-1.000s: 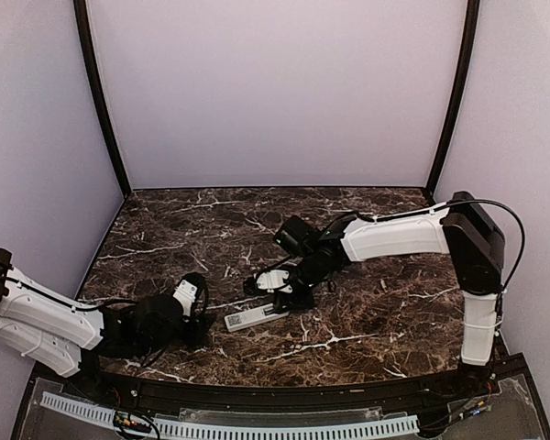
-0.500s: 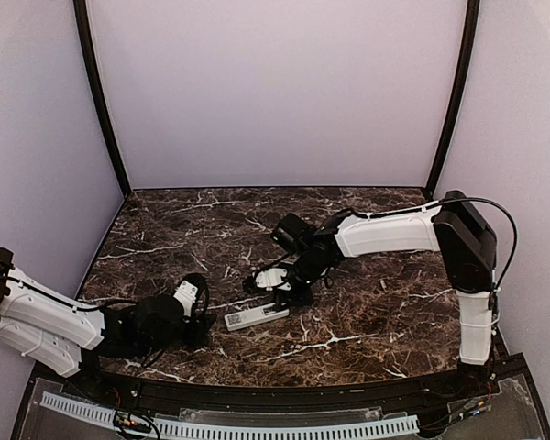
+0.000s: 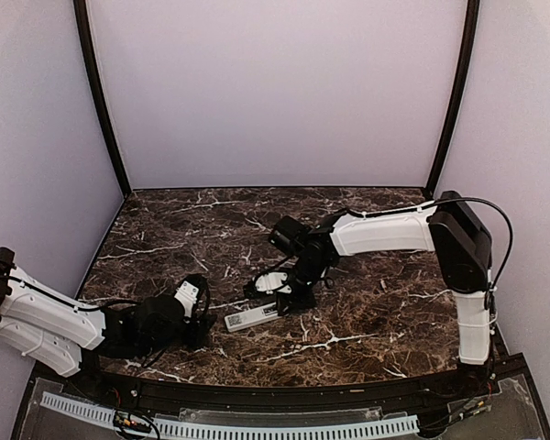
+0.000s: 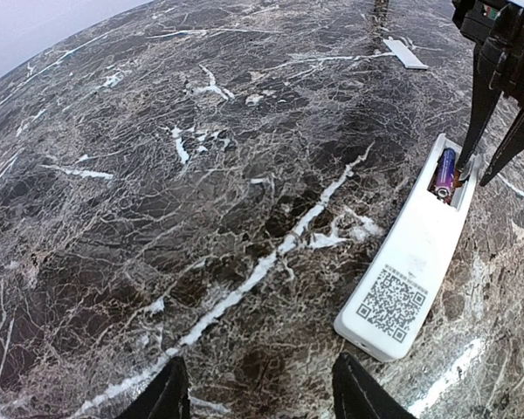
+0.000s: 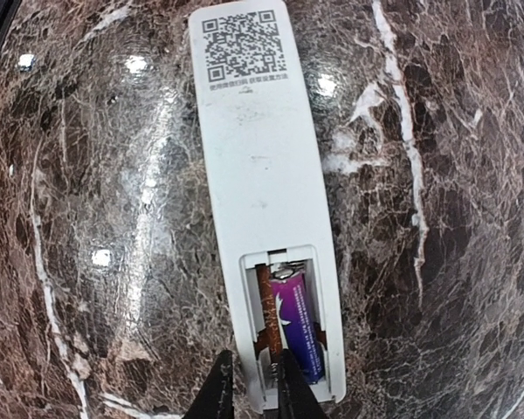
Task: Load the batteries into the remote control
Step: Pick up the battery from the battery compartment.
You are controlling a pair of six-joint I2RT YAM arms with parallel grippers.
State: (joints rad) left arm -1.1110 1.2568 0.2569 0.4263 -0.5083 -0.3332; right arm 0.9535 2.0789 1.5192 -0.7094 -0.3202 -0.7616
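Under right wrist: battery [image 5: 295, 323] in remote control [image 5: 253, 157] (hidden from top); right end effector [image 5: 254, 367] state unclear, left end effector [image 4: 258, 375] agape.

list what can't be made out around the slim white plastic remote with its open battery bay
- Button face of the slim white plastic remote: every view, it lies face down.
- Slot beside the purple cylindrical battery: right wrist view, right gripper covers its near end; seating unclear.
- Right gripper's grip: cut off by the frame's bottom edge.
- Thin flat white strip: left wrist view, too small to identify.
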